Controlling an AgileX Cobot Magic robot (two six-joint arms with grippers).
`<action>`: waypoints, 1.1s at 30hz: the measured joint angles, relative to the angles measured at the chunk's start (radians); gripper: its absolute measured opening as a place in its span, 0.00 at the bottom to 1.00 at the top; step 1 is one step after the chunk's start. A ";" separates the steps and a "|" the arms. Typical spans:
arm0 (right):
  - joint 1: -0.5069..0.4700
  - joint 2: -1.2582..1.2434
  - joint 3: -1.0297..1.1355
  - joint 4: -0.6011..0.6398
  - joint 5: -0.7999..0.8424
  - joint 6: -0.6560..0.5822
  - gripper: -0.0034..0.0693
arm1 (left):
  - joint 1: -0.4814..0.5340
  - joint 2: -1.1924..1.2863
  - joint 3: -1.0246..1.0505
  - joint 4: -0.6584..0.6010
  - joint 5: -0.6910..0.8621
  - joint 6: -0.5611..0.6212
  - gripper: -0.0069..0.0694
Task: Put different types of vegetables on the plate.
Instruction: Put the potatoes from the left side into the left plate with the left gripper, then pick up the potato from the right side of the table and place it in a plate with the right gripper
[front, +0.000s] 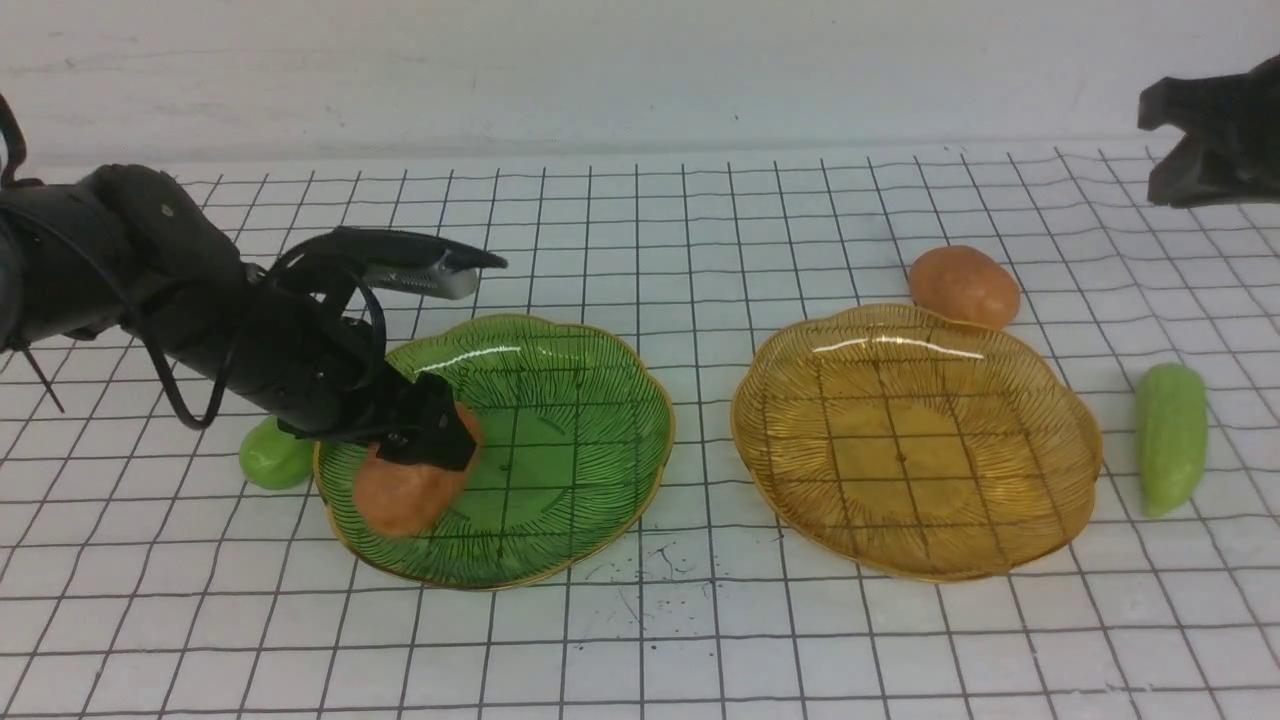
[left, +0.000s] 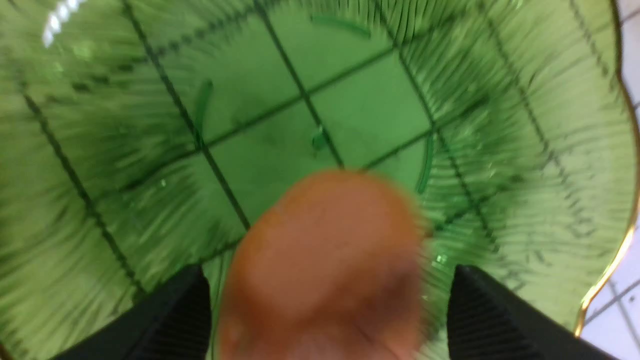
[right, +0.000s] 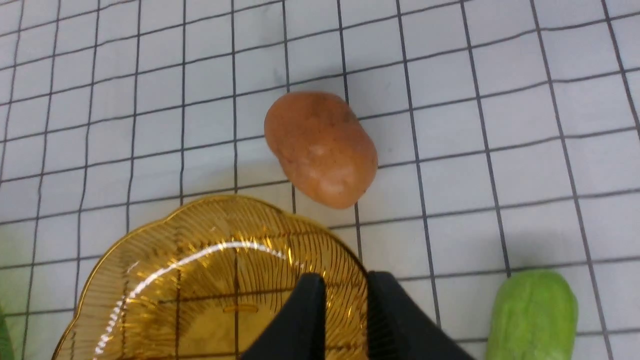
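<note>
An orange-brown potato (front: 400, 495) lies on the left part of the green plate (front: 600, 400). My left gripper (front: 432, 448) hovers over it, open, with a finger on each side; the left wrist view shows the blurred potato (left: 325, 260) between the spread fingers (left: 480, 310) above the green plate (left: 550, 100). A light-green cucumber (front: 270, 460) lies on the table left of that plate, partly hidden by the arm. A second potato (front: 965, 287) (right: 322, 147) lies behind the amber plate (front: 920, 440) (right: 200, 260). A second cucumber (front: 1170, 437) (right: 532, 315) lies right of it. My right gripper (front: 1160, 180) (right: 346, 300) is slightly open and empty, raised at the far right.
The table is a white sheet with a black grid. The amber plate holds nothing. A white wall runs along the back. Small black specks mark the sheet (front: 650, 570) in front of the gap between the plates.
</note>
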 joint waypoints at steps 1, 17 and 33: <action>0.000 0.006 -0.005 -0.001 -0.002 -0.001 0.24 | 0.000 0.000 -0.002 0.000 0.001 -0.002 0.85; 0.058 0.538 -0.450 0.111 -0.038 -0.189 0.97 | 0.000 -0.115 -0.126 0.056 0.297 -0.201 0.15; 0.107 0.672 -0.614 -0.028 0.021 -0.124 0.82 | -0.001 -0.510 -0.018 0.062 0.419 -0.205 0.08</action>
